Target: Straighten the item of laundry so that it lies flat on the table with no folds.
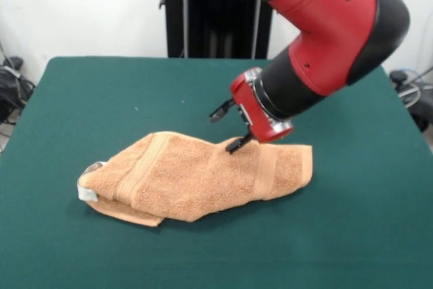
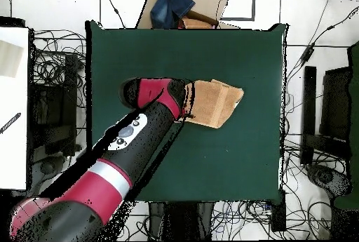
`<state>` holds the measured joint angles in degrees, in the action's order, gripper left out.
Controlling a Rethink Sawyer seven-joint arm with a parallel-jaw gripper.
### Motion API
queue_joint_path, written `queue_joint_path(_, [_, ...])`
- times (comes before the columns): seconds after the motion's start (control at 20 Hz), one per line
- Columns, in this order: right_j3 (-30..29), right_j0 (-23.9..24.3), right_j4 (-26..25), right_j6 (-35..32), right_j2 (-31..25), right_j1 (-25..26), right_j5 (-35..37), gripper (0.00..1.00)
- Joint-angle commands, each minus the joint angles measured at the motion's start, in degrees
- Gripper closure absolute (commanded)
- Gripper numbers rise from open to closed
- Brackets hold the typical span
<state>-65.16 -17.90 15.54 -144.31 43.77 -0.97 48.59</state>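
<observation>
The towel [image 1: 203,177] lies near the middle of the green worktop [image 1: 101,99], bunched and folded over itself, one band running across each end and a white tag [image 1: 86,191] at its 9 o'clock tip. The tool [image 1: 229,128] hangs at the towel's 12 o'clock edge, fingers apart, the lower tip hovering above the cloth. No containers sit on the worktop
</observation>
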Motion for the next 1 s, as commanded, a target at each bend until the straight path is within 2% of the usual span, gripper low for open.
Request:
queue_joint_path(0.05, [3.04,-0.81,4.47,-20.1,-2.61,4.55,4.14,0.0])
queue_joint_path(0.6, [1.44,-0.26,4.79,-17.99,-3.39,3.47,2.59,0.0])
queue_joint_path(1.0, [-0.34,-0.26,3.97,-15.17,-2.94,-1.63,7.23,0.0])
